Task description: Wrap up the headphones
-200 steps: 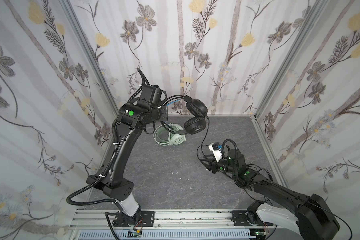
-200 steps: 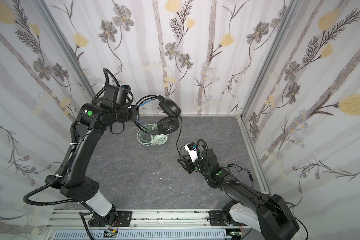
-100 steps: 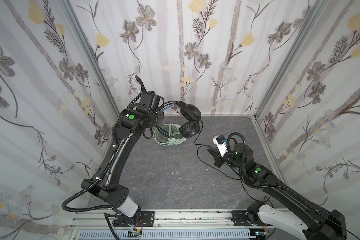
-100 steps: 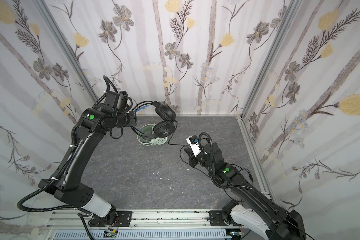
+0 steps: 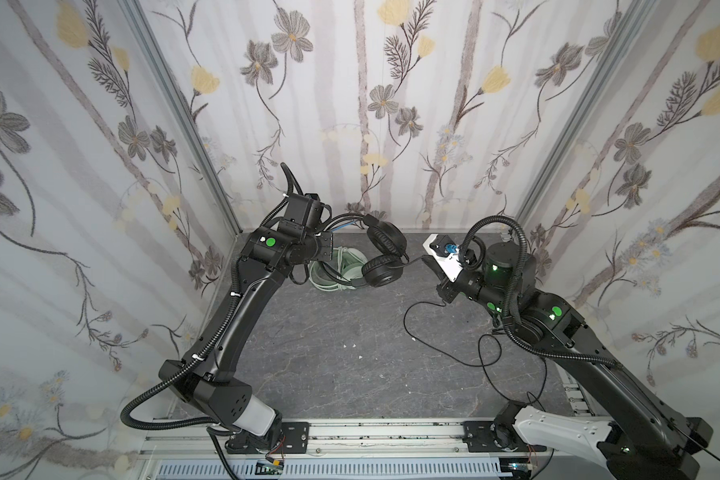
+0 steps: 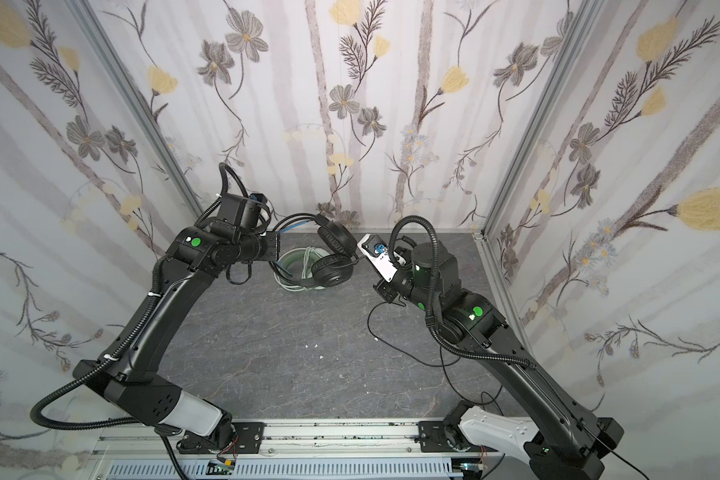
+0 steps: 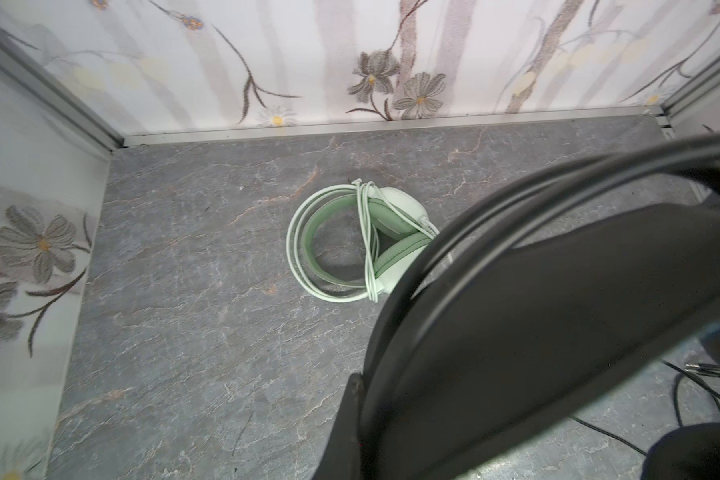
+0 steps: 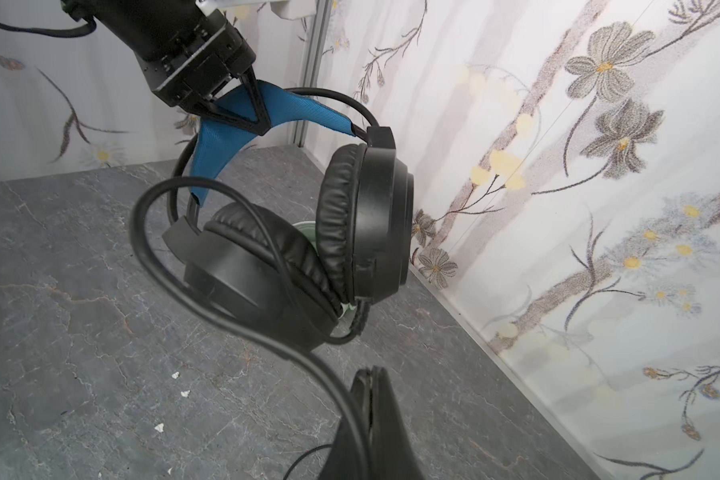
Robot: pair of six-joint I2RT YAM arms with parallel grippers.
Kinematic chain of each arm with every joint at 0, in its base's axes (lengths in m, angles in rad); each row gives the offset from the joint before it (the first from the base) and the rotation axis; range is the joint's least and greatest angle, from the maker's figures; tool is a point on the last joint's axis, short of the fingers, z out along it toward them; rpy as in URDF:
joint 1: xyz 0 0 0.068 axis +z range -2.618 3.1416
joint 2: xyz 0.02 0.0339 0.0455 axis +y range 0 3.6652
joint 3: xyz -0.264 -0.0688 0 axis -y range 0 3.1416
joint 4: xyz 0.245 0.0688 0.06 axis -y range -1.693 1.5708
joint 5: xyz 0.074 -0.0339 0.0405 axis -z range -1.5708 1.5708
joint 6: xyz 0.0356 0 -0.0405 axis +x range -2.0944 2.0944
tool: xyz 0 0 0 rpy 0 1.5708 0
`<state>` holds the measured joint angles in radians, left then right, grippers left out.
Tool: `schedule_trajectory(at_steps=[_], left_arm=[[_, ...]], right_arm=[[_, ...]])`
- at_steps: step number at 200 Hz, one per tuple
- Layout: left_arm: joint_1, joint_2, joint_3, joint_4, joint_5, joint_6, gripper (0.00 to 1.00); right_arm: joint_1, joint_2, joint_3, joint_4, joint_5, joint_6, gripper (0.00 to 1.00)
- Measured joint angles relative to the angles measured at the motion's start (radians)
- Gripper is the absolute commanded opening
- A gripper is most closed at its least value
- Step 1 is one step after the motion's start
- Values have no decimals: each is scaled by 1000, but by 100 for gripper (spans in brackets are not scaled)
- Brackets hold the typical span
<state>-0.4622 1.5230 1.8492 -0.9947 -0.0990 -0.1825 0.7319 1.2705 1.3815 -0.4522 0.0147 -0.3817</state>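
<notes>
right wrist view alone shows left claw (image 8: 242, 112) clamped on blue headband (image 8: 304, 112) of black headphones (image 8: 366, 224), right claw (image 8: 371, 378) pinching cable (image 8: 138, 232)

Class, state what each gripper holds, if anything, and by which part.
Left gripper: the black headphones, clamped on the blue inner headband. Right gripper: shut on their thin black cable, partway along its length.

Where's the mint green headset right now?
In both top views, the mint green headset lies on the table, back left of centre, beneath the hanging black headset.
</notes>
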Motion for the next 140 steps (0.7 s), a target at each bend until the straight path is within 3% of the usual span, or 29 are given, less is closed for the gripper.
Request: schedule_trajectory(at_steps=[57, 140], left_arm=[[-57, -31, -81, 25, 53, 71, 0], [-181, -91, -167, 50, 125, 173, 0]], right_arm=[[31, 145, 195, -84, 120, -51, 0], [48, 230, 242, -98, 272, -69, 0]])
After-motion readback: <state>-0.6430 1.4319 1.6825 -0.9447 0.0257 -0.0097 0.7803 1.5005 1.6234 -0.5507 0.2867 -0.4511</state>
